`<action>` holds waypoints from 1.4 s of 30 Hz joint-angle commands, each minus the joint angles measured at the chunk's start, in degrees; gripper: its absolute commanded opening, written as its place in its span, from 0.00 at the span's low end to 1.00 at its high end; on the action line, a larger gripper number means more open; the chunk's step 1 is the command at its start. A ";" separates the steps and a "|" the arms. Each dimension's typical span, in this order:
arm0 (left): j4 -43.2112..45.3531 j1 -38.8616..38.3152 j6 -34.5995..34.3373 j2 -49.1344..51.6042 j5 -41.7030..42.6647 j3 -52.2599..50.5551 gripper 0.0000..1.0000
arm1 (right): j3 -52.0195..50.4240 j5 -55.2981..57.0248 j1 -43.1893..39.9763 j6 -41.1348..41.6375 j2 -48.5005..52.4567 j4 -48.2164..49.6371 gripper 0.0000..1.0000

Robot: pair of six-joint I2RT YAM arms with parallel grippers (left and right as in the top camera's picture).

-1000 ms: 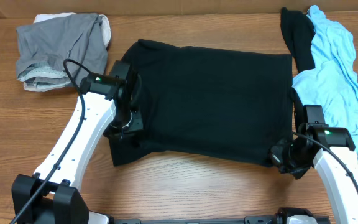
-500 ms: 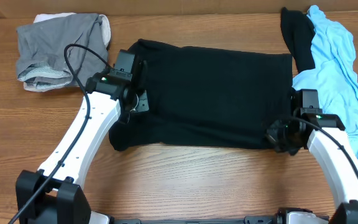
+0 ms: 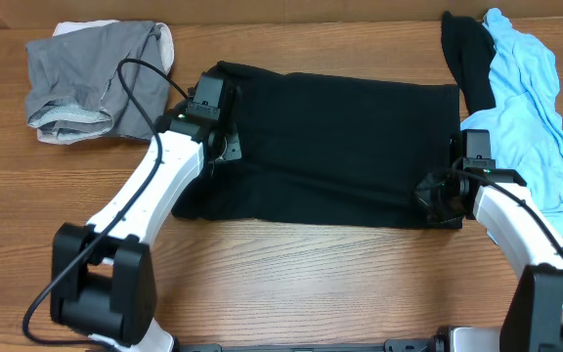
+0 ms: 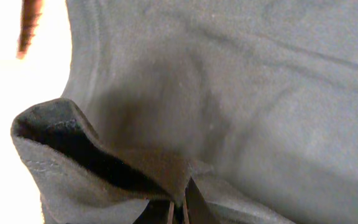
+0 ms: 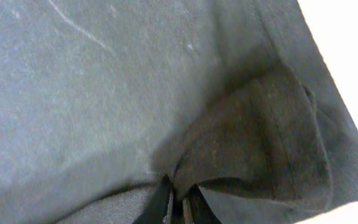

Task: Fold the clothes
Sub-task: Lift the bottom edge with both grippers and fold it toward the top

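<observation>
Black shirt (image 3: 340, 147) corners inside left gripper (image 4: 179, 208) and right gripper (image 5: 179, 205) (both closed).

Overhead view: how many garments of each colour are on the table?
Black: 2 (shirt, far-right piece)
Grey: 1 (grey pile)
Light blue: 1 (blue pile)
Total: 4

Operator: Classify the site.

Technician: Robotics lab, bench station. Indicators: left arm (image 3: 150, 191) and right arm (image 3: 501, 210), both white, based at one edge of a wood-grain counter (image 3: 311, 284); grey heap (image 3: 91, 68) and blue heap (image 3: 526, 108) of garments lying at the far corners.
</observation>
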 commanded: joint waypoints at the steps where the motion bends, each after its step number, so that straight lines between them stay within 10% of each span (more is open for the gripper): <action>1: 1.70 -0.42 0.87 2.78 -1.66 0.87 0.04 | 1.73 1.55 -0.17 -0.90 1.42 2.58 0.04; 18: 10.95 -0.42 1.09 5.70 -1.68 0.87 0.06 | 1.73 1.88 -0.17 -1.36 1.51 10.16 0.12; 20: 11.41 -0.42 1.38 5.70 -1.75 0.87 0.23 | 1.73 1.90 -0.17 -1.53 1.51 11.10 0.22; 24: 13.16 -0.42 4.74 5.70 -2.29 0.92 1.00 | 1.73 2.84 -0.17 -1.97 1.51 12.92 0.69; 29: 12.33 -0.35 6.82 5.64 -2.01 3.58 1.00 | 2.23 2.89 -0.17 -1.95 1.51 13.73 0.96; 42: -11.80 -0.74 14.36 5.64 -0.33 26.69 1.00 | 12.48 -4.33 -0.15 -1.97 1.40 -0.20 0.97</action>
